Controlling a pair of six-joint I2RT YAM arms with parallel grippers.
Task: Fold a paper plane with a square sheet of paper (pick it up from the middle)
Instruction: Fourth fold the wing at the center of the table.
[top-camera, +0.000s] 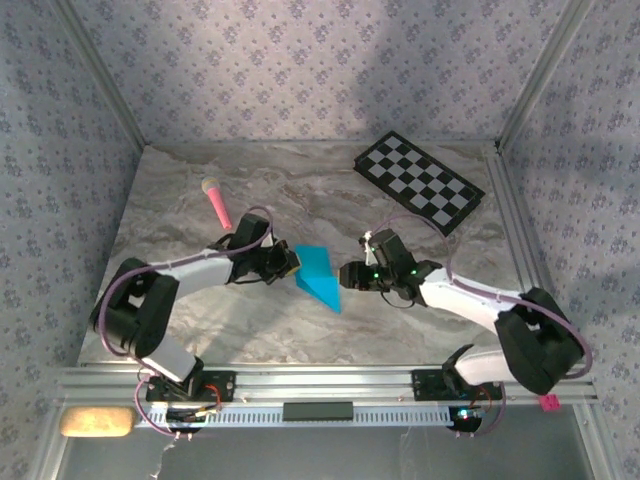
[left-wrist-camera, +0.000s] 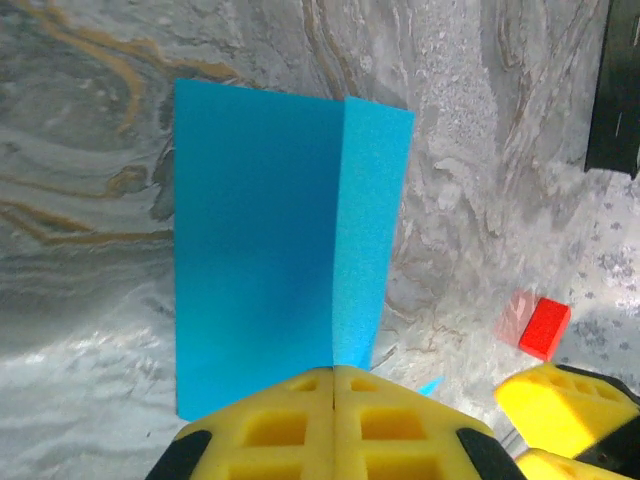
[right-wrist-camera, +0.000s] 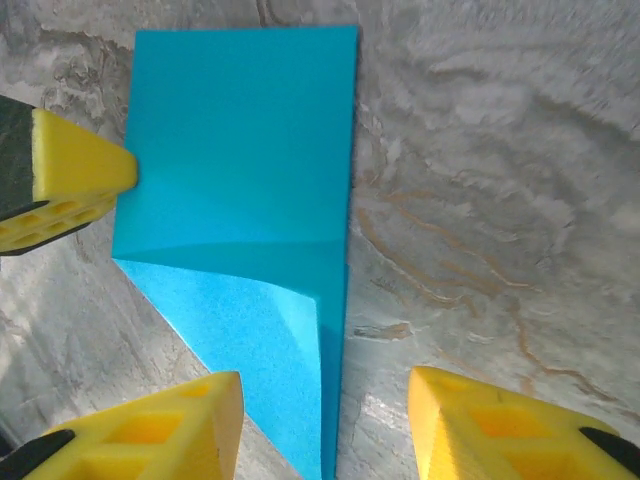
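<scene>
The bright cyan-blue sheet of paper (top-camera: 318, 275) lies mid-table, partly folded, with one corner turned over into a paler triangular flap (right-wrist-camera: 260, 340) and a crease along its length (left-wrist-camera: 340, 230). My left gripper (top-camera: 291, 263) is at its left edge, and its yellow fingers (left-wrist-camera: 270, 430) are pressed together, shut on the paper's edge (left-wrist-camera: 333, 372). That fingertip (right-wrist-camera: 75, 180) touches the sheet's side in the right wrist view. My right gripper (top-camera: 350, 275) hovers open at the sheet's right end, its fingers (right-wrist-camera: 150, 430) spread wide either side of the pointed end (right-wrist-camera: 325, 420).
A pink stick (top-camera: 217, 203) lies at the back left. The black-and-white checkerboard (top-camera: 420, 182) sits at the back right. Metal rails and patterned walls border the marble table (top-camera: 250, 330). The right gripper's yellow finger (left-wrist-camera: 565, 405) is close beside the left gripper.
</scene>
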